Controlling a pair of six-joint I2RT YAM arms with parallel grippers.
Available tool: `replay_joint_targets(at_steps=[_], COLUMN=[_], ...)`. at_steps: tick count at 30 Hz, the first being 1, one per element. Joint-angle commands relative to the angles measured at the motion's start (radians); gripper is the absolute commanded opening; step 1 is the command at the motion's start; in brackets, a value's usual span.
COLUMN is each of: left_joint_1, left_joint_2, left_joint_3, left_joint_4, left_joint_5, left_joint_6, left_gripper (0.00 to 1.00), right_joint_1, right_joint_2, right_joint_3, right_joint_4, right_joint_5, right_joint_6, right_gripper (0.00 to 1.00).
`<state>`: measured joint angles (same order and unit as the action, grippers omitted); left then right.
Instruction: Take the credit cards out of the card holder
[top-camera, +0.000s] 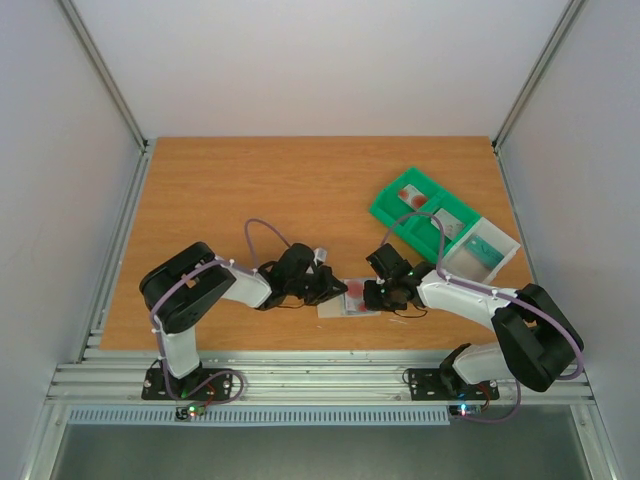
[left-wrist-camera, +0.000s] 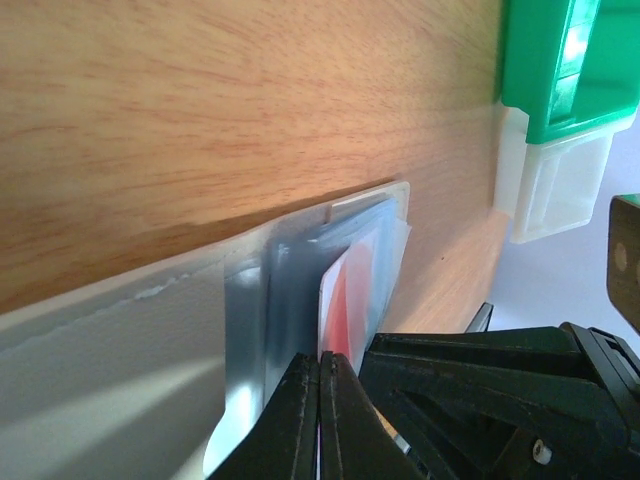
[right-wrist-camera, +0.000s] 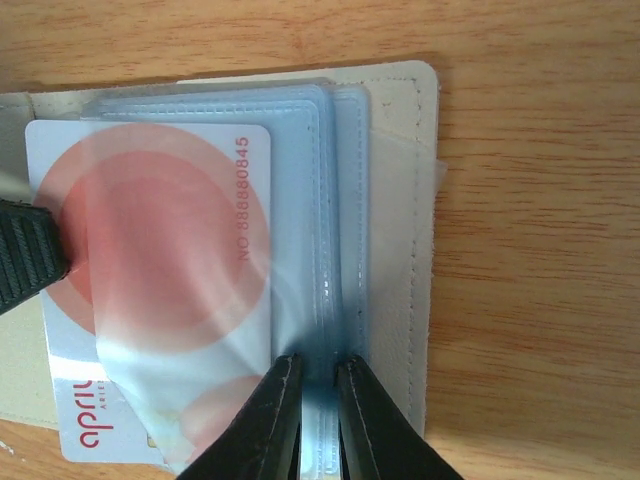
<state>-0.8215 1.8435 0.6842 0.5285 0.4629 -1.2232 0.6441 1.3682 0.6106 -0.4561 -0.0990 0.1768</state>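
**Inspector:** Left pincer?

**Assistant:** Left pincer (left-wrist-camera: 320, 400) closed, jaws together on the edge of a white card (right-wrist-camera: 170, 250) with a pinkish-red disc. The card lies partly under a clear sleeve.

**Inspector:** Right pincer?

**Assistant:** Right pincer (right-wrist-camera: 318, 400) almost closed, nipping the clear sleeves of the card holder (right-wrist-camera: 400, 110). The holder lies open and flat on the desk (right-wrist-camera: 540, 250), between both arms.

**Inspector:** Beyond that?

**Assistant:** Green tray (top-camera: 410, 205) well apart, far right, a reddish card in one compartment. White bin (top-camera: 500, 245) touches its near end.
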Motion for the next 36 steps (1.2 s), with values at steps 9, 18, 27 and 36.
replay_joint_targets(at_steps=[9, 18, 27, 36], left_joint_1=[0.01, 0.036, 0.054, 0.054], left_joint_2=[-0.087, -0.2, -0.27, -0.402], left_joint_3=[-0.067, -0.098, -0.127, -0.168], left_joint_4=[-0.029, -0.119, -0.152, -0.208], left_joint_5=[-0.07, -0.093, -0.009, 0.091], left_joint_6=[0.033, 0.083, 0.15, 0.251], left_gripper=[0.0, 0.0, 0.0, 0.0], right_joint_1=[-0.004, -0.005, -0.004, -0.006], right_joint_2=[0.004, -0.078, -0.253, -0.383], right_joint_3=[0.006, 0.061, 0.155, 0.284], right_joint_4=[-0.041, -0.112, -0.241, -0.378], right_joint_5=[0.045, 0.028, -0.08, -0.329], right_joint_6=[-0.007, -0.044, -0.195, -0.29], right_gripper=[0.14, 0.15, 0.17, 0.21])
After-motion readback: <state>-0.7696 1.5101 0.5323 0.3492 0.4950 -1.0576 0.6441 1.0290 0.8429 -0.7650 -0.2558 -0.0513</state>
